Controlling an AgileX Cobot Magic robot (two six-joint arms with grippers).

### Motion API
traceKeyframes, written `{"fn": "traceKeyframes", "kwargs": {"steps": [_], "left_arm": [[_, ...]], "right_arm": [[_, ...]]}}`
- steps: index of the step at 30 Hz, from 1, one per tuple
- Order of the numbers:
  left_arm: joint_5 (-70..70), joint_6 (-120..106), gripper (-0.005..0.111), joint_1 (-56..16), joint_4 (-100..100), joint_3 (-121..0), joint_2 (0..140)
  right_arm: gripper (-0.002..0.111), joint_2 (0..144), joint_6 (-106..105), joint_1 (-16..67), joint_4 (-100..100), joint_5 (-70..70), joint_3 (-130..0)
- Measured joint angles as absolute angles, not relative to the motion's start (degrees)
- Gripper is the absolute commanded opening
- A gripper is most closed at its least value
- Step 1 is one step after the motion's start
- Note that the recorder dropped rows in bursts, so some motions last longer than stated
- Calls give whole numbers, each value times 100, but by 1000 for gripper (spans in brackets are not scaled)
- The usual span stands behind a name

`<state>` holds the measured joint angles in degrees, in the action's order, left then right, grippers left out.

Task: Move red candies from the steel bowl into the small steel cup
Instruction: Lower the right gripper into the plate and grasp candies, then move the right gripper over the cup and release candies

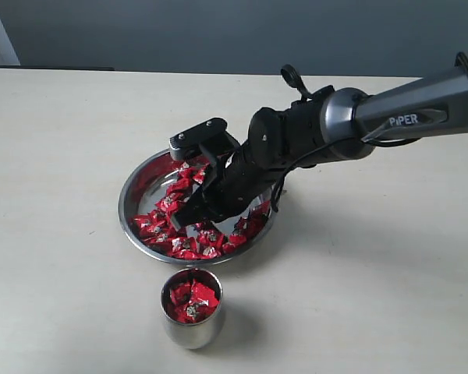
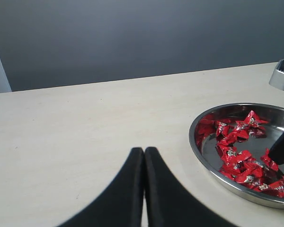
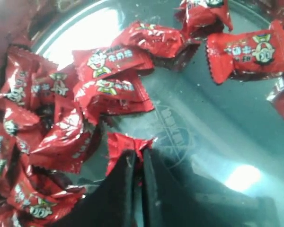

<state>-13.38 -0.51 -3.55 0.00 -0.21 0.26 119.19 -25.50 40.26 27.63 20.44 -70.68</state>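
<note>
My right fingers (image 3: 122,184) pinch one red candy (image 3: 125,142) near the middle of the bowl (image 1: 132,187), bare floor toward ten o'clock. Cup (image 1: 191,331) stands just off the rim at six. Left fingers (image 2: 128,189) closed over open table (image 2: 61,132).

White letters reading "PiPER" are showing on the grey metal tube of the right arm (image 1: 402,120), up and to the right of the wide, shallow, shiny steel bowl (image 1: 139,183) in the exterior view. Inside that bowl, the small red crinkled-foil candies (image 3: 252,48) are each carrying a printed cartoon face beside a short row of pale yellow-and-white characters. These are Chinese in look but too blurred to read with certainty. On the bowl's bare floor a faint round stamped mark (image 3: 174,130) with lettering is showing through the glare, and its words are not coming out legibly.
</note>
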Motion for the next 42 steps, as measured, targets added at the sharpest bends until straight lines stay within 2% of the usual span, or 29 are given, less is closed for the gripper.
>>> {"fn": "traceKeyframes", "kwargs": {"steps": [8, 15, 19, 29, 42], "left_arm": [[-1338, -51, 0, -355, 0, -21, 26], [-1338, -51, 0, -355, 0, -21, 26], [-1338, -51, 0, -355, 0, -21, 26], [-1338, -51, 0, -355, 0, -21, 26], [-1338, -51, 0, -355, 0, -21, 26]], "right_arm": [[0, 11043, -2451, 4026, 2763, 2686, -7058], [0, 10198, -2451, 4026, 2763, 4333, -6953], [0, 9917, -2581, 4186, 2870, 4827, -6715], [0, 9871, -2813, 4816, 3094, 4922, -6453], [0, 9871, -2838, 4864, 3135, 4513, -6453]]}}
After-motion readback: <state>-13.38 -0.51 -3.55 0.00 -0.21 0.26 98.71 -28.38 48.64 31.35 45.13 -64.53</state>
